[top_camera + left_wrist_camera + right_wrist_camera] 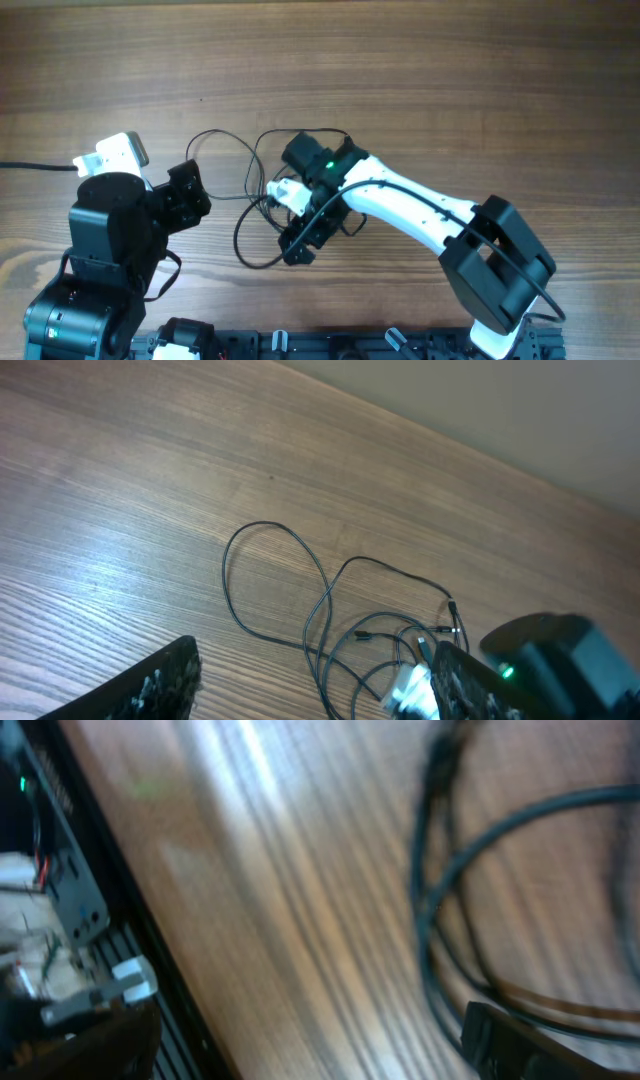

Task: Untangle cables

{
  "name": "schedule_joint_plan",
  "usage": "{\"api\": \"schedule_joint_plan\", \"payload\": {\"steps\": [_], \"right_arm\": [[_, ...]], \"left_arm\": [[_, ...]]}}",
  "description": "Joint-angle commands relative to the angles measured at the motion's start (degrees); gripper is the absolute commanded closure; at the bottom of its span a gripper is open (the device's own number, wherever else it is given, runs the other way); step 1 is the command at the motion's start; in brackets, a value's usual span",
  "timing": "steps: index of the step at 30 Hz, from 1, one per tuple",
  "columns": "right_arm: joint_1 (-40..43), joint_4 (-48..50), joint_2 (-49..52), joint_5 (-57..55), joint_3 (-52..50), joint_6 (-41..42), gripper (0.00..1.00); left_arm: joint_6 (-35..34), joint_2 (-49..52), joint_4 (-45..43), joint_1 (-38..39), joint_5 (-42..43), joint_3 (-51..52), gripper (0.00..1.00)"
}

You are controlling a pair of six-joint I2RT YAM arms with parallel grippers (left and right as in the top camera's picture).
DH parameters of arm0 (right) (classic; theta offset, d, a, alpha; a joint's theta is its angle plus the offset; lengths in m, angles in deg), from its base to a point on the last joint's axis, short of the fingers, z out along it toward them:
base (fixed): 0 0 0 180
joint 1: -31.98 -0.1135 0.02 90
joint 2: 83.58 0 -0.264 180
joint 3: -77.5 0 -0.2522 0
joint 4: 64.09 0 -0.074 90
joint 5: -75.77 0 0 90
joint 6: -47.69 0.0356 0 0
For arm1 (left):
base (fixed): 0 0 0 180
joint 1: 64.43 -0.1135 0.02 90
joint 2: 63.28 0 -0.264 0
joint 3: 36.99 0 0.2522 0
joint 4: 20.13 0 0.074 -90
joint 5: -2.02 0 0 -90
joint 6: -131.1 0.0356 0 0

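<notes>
The cables (pixel 255 215) are thin black wires lying in loose, overlapping loops at the table's middle, with small plug ends. They also show in the left wrist view (pixel 318 615) and, blurred, in the right wrist view (pixel 440 880). My left gripper (pixel 190 195) is open and empty just left of the loops; in its wrist view (pixel 310 695) the fingers are spread wide. My right gripper (pixel 300 238) hangs low over the tangle. It is open, with bare wood between the fingers (pixel 300 1050) and cable strands beside the right finger. The arm hides part of the tangle.
The black mounting rail (pixel 330 345) runs along the table's front edge and shows in the right wrist view (pixel 60 870). A thicker black cable (pixel 30 166) enters from the left edge. The right arm's white link (pixel 420 210) crosses the table's right half.
</notes>
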Motion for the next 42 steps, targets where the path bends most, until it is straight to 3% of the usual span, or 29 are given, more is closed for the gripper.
{"api": "schedule_joint_plan", "payload": {"steps": [1, 6, 16, 25, 31, 38, 42], "right_arm": [[-1.25, -0.17, 1.07, 1.16, -0.48, -1.44, 0.03], [-1.29, -0.26, 1.09, -5.73, -0.83, 6.71, 0.08], [-1.25, 1.31, 1.44, -18.32, -4.04, 7.43, 0.10], [-1.22, 6.32, 1.44, -18.45, -8.44, 12.39, 0.10], [-1.25, 10.80, 1.44, -17.29, -9.11, 23.87, 0.10], [-1.40, 10.43, 1.44, -11.93, -9.11, 29.68, 0.27], [-1.44, 6.88, 1.44, -12.00, -9.11, 29.27, 0.30]], "left_arm": [[-0.57, 0.04, 0.59, 0.00, -1.09, -0.74, 0.23], [-0.55, 0.04, 1.55, 0.00, -1.07, -0.74, 0.23], [-0.55, 0.04, 1.95, 0.00, -1.07, -0.74, 0.21], [-0.55, 0.04, 1.97, 0.00, -1.05, -0.74, 0.20], [-0.55, 0.04, 2.14, 0.00, -0.87, -0.74, 0.20], [-0.52, 0.04, 2.16, 0.00, -0.87, -0.74, 0.20], [-0.52, 0.04, 2.19, 0.00, -0.87, -0.74, 0.20]]}}
